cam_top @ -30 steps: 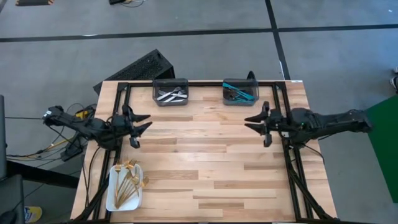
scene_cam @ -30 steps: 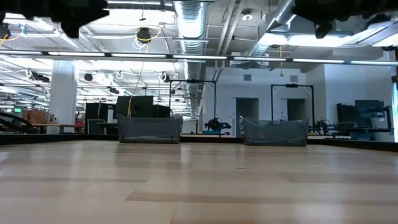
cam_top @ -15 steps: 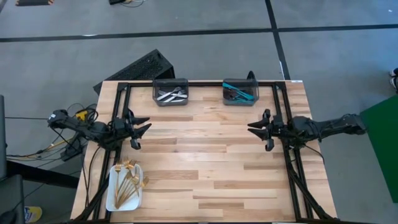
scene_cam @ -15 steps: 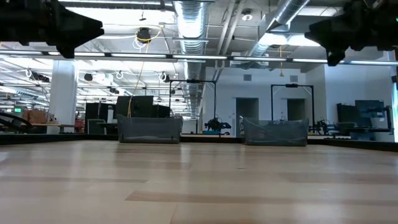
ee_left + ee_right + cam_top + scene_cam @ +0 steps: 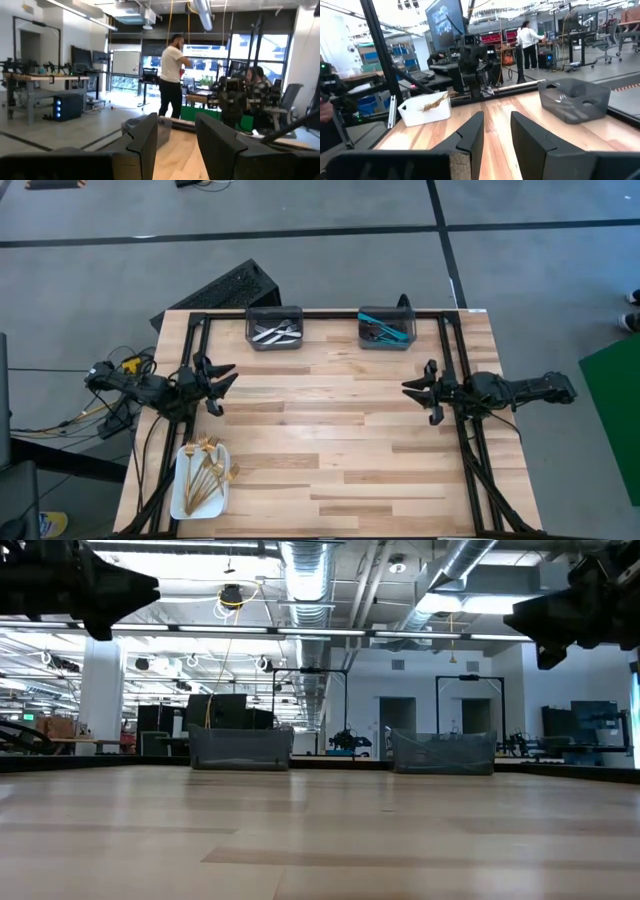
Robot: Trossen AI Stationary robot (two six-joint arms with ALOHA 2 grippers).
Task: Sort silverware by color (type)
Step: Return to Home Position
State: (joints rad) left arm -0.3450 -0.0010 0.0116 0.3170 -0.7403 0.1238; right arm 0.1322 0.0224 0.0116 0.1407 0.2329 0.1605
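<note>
Left pincer (image 5: 222, 385) and right pincer (image 5: 415, 392), fingers apart, hang at the surface's (image 5: 330, 440) side edges, open wood between. Gold forks (image 5: 205, 473) lie in the tray (image 5: 181, 502) near the left one; silver forks (image 5: 275, 333) fill the far left bin (image 5: 249, 330), blue forks (image 5: 385, 330) the far right bin (image 5: 361, 330). Seen low, both pincers hang high.

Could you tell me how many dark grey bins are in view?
2: left bin, far edge, holding silver utensils; right bin, far edge, holding turquoise utensils.

Silverware (image 5: 205, 472) in near-left tray (image 5: 180, 506) and far bins (image 5: 250, 332)
</note>
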